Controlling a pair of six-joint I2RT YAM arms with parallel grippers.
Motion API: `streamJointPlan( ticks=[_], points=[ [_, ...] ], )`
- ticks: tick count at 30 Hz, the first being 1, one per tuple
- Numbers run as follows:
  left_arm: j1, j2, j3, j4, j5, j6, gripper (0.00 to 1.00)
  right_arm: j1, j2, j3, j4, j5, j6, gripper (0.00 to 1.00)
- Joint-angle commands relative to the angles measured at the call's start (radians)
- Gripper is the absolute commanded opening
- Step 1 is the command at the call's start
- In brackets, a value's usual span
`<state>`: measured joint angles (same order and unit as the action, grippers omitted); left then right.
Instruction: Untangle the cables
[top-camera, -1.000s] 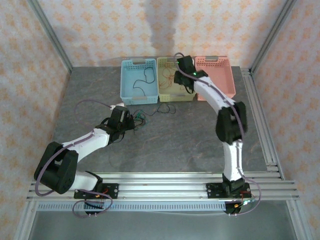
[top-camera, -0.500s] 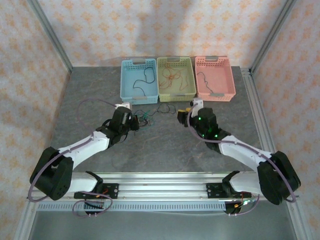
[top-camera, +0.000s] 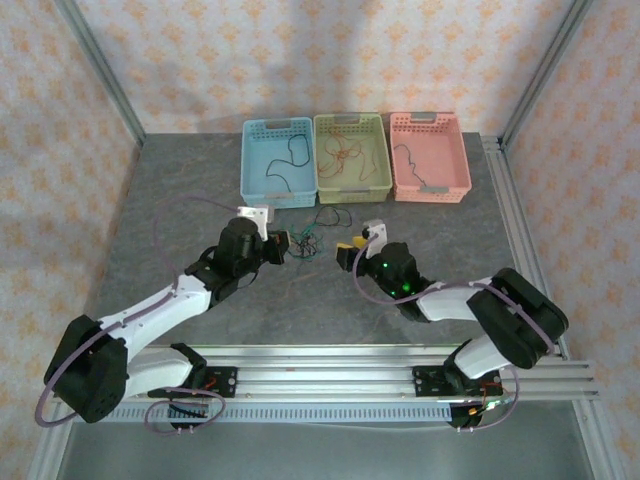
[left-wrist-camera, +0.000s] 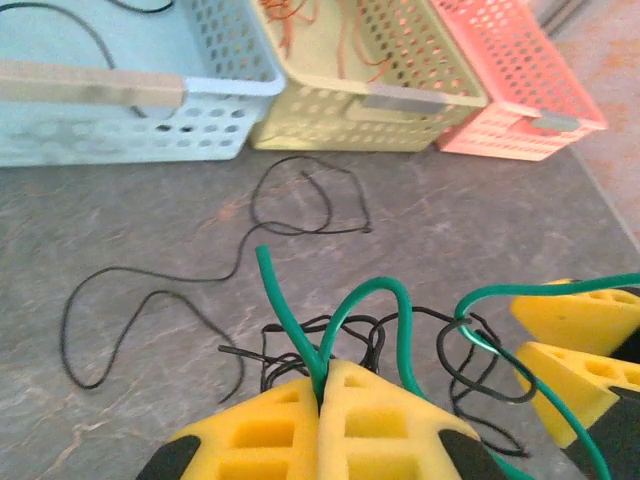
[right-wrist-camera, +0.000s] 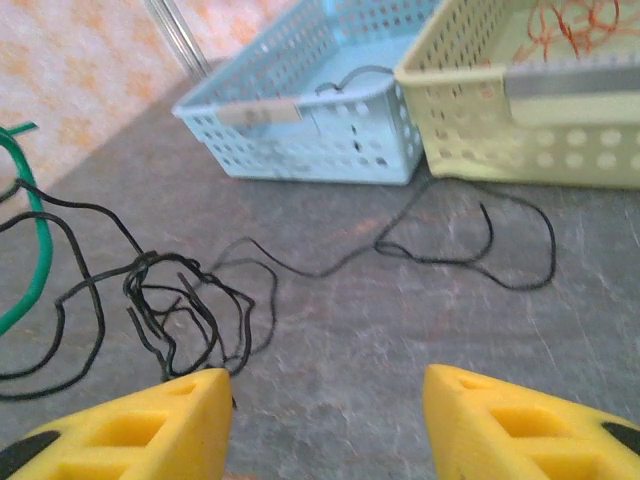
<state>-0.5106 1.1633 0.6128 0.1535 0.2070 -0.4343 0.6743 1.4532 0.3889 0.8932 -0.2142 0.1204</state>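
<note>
my left gripper (left-wrist-camera: 322, 392) is clenched on the green cable (left-wrist-camera: 402, 318). its two yellow foam pads, moulded with square hollows, press flush together. the glossy green cable rises from the seam between them, arches over and drops back beside the pads. a knot of thin black cables (left-wrist-camera: 300, 330) sits just past the pads, and one strand hooks round the green cable. another black strand trails off in loose curves over the desk (left-wrist-camera: 150, 230), which is grey and mottled like stone.

my right gripper (right-wrist-camera: 325, 385) stands released, with a wide gap between its yellow pads and nothing in it. its wrist view shows the same black knot low on the left, with the green cable curving out of frame. my left wrist view catches the right gripper's fingers (left-wrist-camera: 570, 315) at its right edge, close by the green cable.

from above, the two grippers face each other across the tangle, which is too small there to sort strand from strand. behind it three perforated plastic baskets stand in a row: blue basket (top-camera: 277, 123), yellow-green basket (top-camera: 350, 119) and pink basket (top-camera: 430, 118). the yellow-green basket holds a red-orange cable (top-camera: 343, 152), and the other two each hold a thin dark cable. i cannot see where the green cable ends.
</note>
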Motion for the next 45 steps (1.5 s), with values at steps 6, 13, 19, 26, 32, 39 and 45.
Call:
streamJointPlan(
  ticks=[6,13,19,26,32,39,45],
  points=[
    [-0.02,0.033,0.002,0.068,0.085,0.033,0.0,0.011,-0.093,-0.04,0.126,-0.043,-0.069,0.55],
    [-0.04,0.049,0.019,0.053,0.091,0.054,0.0,0.042,-0.068,-0.035,0.168,-0.1,-0.091,0.56],
    [-0.043,0.07,0.022,0.055,0.087,0.057,0.0,0.109,-0.05,0.022,0.037,-0.087,-0.173,0.59],
    [-0.046,0.05,0.009,0.078,0.099,0.054,0.0,0.116,0.001,0.082,-0.076,-0.017,-0.176,0.56],
    [-0.054,0.026,-0.001,0.093,0.122,0.062,0.0,0.116,0.053,0.116,-0.111,0.04,-0.152,0.55],
    [-0.055,0.029,-0.007,0.112,0.139,0.059,0.0,0.116,0.07,0.133,-0.131,0.091,-0.126,0.46],
    [-0.055,0.016,-0.012,0.111,0.138,0.062,0.0,0.116,0.064,0.13,-0.146,0.205,-0.131,0.12]
  ],
)
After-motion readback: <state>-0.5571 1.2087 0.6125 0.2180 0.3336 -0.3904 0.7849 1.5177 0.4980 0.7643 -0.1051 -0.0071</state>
